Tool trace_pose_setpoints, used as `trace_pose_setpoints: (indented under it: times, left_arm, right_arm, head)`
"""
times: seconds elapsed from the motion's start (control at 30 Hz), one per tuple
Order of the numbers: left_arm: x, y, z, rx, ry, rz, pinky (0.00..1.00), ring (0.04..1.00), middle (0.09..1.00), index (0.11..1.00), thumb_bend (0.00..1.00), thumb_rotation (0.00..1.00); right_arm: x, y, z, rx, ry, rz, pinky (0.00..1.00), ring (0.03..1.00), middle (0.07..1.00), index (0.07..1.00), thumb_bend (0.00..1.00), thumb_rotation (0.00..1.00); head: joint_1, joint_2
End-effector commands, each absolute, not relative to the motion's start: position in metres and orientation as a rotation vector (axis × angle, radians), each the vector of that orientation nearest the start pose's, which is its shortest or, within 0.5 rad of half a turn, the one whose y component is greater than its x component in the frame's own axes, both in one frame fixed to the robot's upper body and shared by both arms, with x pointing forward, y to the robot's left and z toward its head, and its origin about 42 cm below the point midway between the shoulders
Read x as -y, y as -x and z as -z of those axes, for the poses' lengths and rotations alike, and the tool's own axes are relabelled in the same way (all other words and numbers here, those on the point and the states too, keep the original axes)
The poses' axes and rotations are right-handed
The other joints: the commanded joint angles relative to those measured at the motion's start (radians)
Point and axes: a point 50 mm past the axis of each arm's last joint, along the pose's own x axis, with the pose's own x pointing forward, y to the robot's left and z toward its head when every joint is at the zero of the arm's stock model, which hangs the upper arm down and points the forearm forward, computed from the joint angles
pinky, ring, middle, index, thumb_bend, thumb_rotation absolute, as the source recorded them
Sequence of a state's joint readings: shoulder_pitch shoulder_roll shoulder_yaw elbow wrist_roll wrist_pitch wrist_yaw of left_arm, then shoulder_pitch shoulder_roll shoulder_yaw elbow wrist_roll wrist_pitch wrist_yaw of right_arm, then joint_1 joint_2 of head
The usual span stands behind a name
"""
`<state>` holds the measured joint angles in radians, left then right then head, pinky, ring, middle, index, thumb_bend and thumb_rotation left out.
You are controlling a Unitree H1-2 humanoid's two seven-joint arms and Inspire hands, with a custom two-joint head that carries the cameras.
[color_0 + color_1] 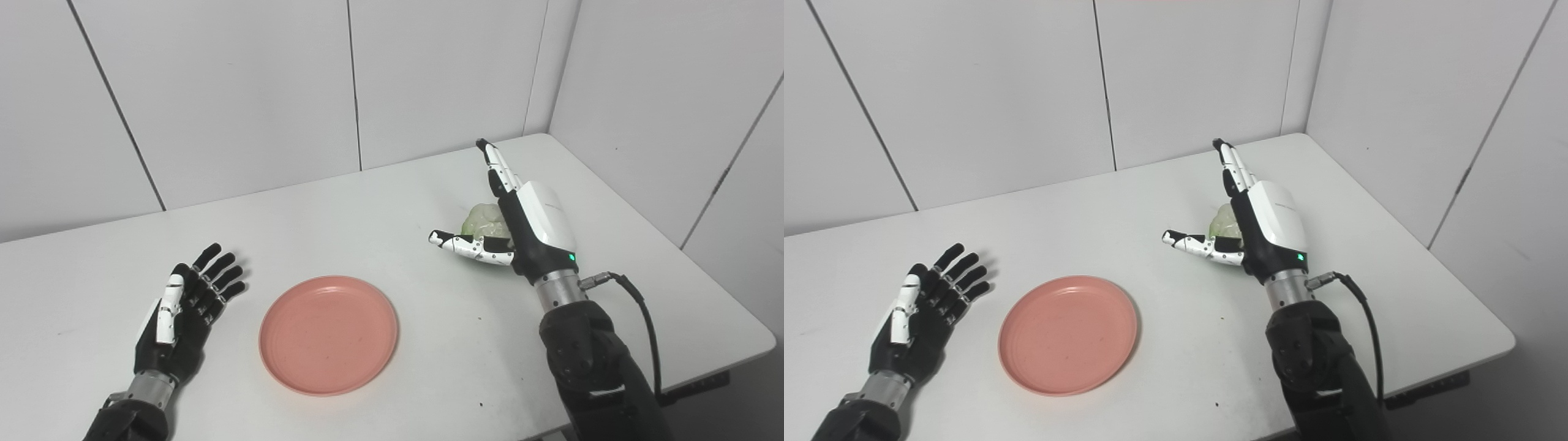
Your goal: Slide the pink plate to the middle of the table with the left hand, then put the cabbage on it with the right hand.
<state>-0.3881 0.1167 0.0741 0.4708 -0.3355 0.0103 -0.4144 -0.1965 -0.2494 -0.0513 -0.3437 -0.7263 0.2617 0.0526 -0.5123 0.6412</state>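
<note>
White panelled walls enclose a white table (380,208) set into the right far corner. The pink plate (329,334) lies flat on the near part of the table, left of centre, with nothing on it. The left hand (184,312) rests just left of the plate, apart from its rim, palm up, fingers spread and holding nothing. The right hand (520,226) stands edge-up on the right side, fingers extended toward the far wall and thumb pointing left, not closed on anything. The cabbage (484,222), pale green, sits on the table just beside this hand's palm, partly hidden behind it; contact cannot be determined. Cabbage and plate are well apart.
</note>
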Motion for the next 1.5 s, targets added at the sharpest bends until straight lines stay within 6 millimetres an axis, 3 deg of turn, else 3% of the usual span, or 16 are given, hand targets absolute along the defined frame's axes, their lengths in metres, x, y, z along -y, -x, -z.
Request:
trace_pose_setpoints:
  times: [0.0,0.13,0.57,0.77,1.47]
  left_arm:
    - [-0.241,-0.386,-0.069,-0.168,0.266,0.342,0.82,0.852,0.871,0.859,0.47,0.99]
    - [-0.245,-0.388,-0.069,-0.168,0.276,0.344,0.83,0.852,0.871,0.859,0.47,0.98]
    - [-0.253,-0.391,-0.070,-0.162,0.278,0.338,0.82,0.846,0.871,0.859,0.48,0.97]
    - [-0.256,-0.392,-0.071,-0.163,0.280,0.340,0.82,0.843,0.868,0.855,0.49,0.96]
    - [-0.265,-0.389,-0.076,-0.167,0.276,0.350,0.82,0.839,0.863,0.853,0.48,0.97]
  right_arm:
    - [0.290,-0.327,-0.267,0.285,0.947,0.301,0.78,0.944,1.000,1.000,0.96,0.62]
    - [0.302,-0.331,-0.267,0.207,0.958,0.307,0.70,0.930,1.000,1.000,1.00,0.61]
    - [0.315,-0.339,-0.254,0.103,0.976,0.350,0.69,0.923,1.000,1.000,1.00,0.62]
    - [0.317,-0.352,-0.240,0.049,0.989,0.355,0.66,0.907,1.000,1.000,1.00,0.66]
    - [0.321,-0.382,-0.219,-0.017,0.961,0.345,0.73,0.926,1.000,1.000,1.00,0.62]
  head:
    - [0.002,0.002]
    - [-0.001,0.009]
    - [-0.021,0.025]
    - [-0.025,0.033]
    - [-0.032,0.056]
